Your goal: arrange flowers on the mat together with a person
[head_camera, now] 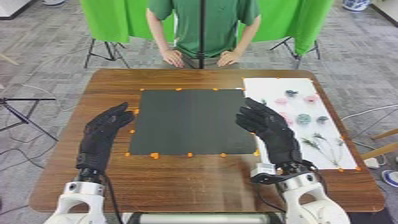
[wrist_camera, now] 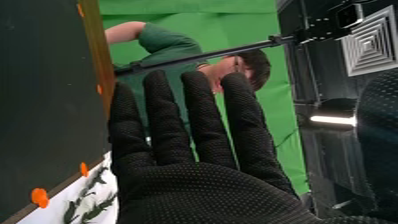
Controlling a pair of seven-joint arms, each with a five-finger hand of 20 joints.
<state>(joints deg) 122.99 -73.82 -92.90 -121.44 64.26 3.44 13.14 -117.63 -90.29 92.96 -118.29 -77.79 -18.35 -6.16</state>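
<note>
In the head view a dark mat (head_camera: 194, 122) lies flat on the table with no flowers on it. A white sheet (head_camera: 275, 90) at its right bears pink flowers (head_camera: 310, 99), a pale green bloom (head_camera: 304, 119) and leafy stems (head_camera: 333, 150). My left hand (head_camera: 107, 122) is partly closed, held beside the mat's left edge. My right hand (head_camera: 259, 120) is open and empty between the mat's right edge and the sheet, hiding part of both. In the right wrist view the right hand (wrist_camera: 195, 185) has straight fingers; beside it are green leaves (wrist_camera: 93, 200) on the white sheet.
Orange bits (head_camera: 155, 155) hold or mark the mat's edges. Bare wood of the brown table (head_camera: 178, 185) lies on the near side. Across the table a person stands with hands at the far edge, behind a dark upright pole (head_camera: 202, 30).
</note>
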